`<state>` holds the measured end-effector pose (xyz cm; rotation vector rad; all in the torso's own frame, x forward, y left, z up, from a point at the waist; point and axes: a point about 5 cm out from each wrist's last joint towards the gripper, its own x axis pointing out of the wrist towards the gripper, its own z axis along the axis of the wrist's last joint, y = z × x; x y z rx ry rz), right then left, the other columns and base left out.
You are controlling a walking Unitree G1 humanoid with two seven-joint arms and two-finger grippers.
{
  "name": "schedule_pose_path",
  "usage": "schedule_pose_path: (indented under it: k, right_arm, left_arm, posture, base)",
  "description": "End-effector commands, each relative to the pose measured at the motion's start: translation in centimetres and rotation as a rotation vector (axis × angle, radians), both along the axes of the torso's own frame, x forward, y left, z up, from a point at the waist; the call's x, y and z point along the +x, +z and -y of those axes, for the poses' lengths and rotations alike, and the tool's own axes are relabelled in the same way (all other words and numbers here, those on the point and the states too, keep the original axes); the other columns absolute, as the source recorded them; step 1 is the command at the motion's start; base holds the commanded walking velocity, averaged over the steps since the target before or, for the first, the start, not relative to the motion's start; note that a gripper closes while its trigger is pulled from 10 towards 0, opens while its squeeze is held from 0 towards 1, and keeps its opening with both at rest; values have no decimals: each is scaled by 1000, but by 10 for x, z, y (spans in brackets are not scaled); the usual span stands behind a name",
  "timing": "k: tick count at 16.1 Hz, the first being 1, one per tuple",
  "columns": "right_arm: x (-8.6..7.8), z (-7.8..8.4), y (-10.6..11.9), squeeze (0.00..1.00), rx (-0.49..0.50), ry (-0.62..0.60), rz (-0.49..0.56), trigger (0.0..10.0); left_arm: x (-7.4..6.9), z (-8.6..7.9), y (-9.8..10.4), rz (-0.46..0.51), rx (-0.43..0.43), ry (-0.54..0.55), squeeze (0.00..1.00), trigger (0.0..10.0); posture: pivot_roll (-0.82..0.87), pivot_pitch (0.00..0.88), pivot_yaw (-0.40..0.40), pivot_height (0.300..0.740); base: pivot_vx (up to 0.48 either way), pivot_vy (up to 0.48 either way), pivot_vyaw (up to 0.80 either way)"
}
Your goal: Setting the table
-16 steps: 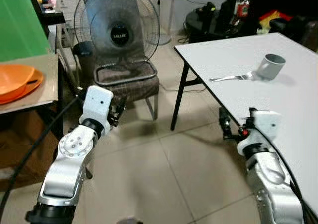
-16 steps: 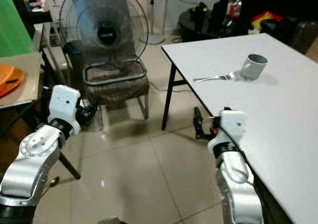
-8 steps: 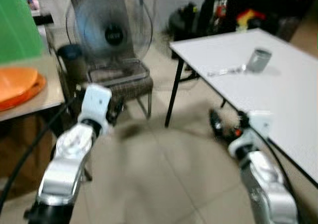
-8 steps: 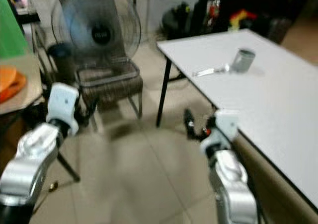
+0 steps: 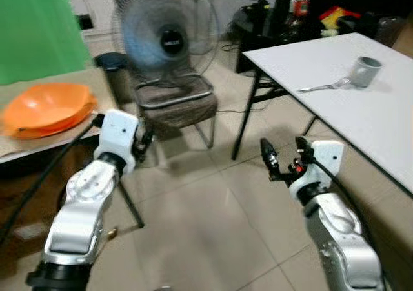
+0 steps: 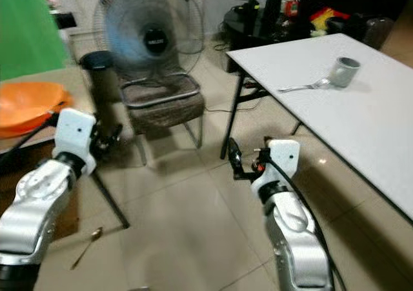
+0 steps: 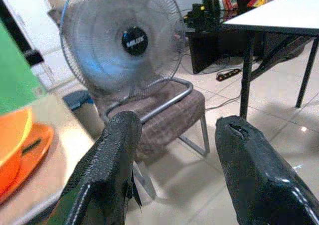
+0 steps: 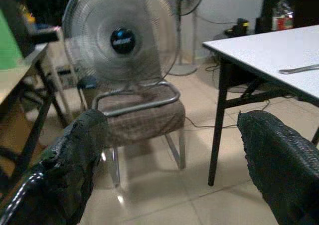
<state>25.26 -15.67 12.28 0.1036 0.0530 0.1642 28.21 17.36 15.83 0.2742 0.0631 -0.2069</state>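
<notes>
An orange bowl [image 5: 45, 107] on an orange plate rests on the low brown table [image 5: 39, 146] at my left. On the white table [image 5: 335, 110] at my right, a grey mug [image 5: 366, 70] stands with a silver fork [image 5: 324, 86] lying beside it. My left gripper [image 5: 143, 142] is held out over the floor, open and empty, just right of the brown table's edge. My right gripper [image 5: 284, 160] is also open and empty, hanging in the air left of the white table's near edge. The wrist views show each pair of black fingers [image 7: 109, 170] [image 8: 279, 160] spread apart.
A large standing fan [image 5: 169, 42] sits on a brown metal-frame chair [image 5: 174, 107] straight ahead. A dark bin [image 5: 113, 62] stands beside it. A spoon [image 6: 87, 246] lies on the tiled floor near black stand legs. Clutter lines the back wall.
The camera has swung and come out of its blur: the orange bowl now sits further into view and the white table lies further right. Both arms have shifted slightly.
</notes>
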Motion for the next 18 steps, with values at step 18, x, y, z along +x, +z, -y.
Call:
schedule_pose_path:
  k: [18]
  right_arm:
    - [7, -16, 9, 0, 74, 168, 19, 10000]
  left_arm:
    - [-7, -5, 5, 23, -41, 65, 67, 10000]
  posture:
    - [55, 0, -29, 740]
  base:
    - [14, 0, 793]
